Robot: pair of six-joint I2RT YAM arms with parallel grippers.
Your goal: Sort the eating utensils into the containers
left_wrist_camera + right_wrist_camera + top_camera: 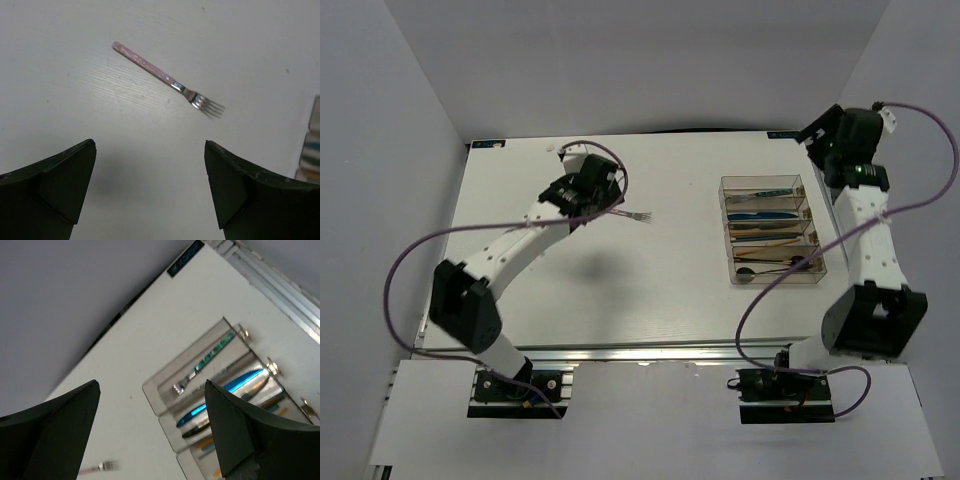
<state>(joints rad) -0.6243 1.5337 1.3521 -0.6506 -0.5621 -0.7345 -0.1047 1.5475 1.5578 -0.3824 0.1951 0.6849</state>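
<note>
Pink fork (167, 80) on table (650, 290) beyond spread left hand (150, 187) (right hand (152, 427) spread too, near tray (777, 283))

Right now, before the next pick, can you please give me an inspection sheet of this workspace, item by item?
Surface: white table, a few tiny specks.
Job's things: pink-handled fork lies loose on the table, outside the tray; the tray holds a teal-handled fork in the far compartment, a blue piece in the next one, a black spoon in the nearest.
Clutter: nothing seen.
Grippers: left gripper open, empty, above the table near the pink-handled fork; right gripper open, empty, raised by the tray.
Cables: left purple cable and right purple cable loop off the arms.
Surroundings: plain grey walls.
</note>
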